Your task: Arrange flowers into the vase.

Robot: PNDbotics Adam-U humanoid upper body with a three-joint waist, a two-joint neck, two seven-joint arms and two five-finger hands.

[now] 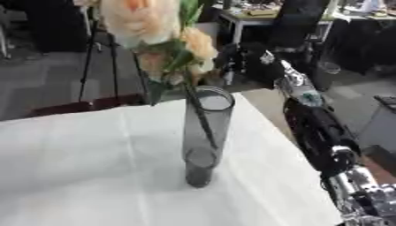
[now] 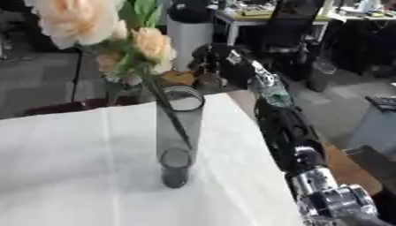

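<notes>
Flowers (image 1: 158, 31) in vase (image 1: 206, 137), right hand (image 2: 220, 62) raised beyond rim, fingers curled

You have a white cloth (image 1: 85, 167) spread over the table, reaching from the near edge to the far edge and creased down its length. Past its far edge stands a dark tripod (image 1: 97, 66) on the grey floor. Farther back on the right, a cluttered table (image 1: 255, 17) stands with a black chair (image 2: 290, 31) before it.
</notes>
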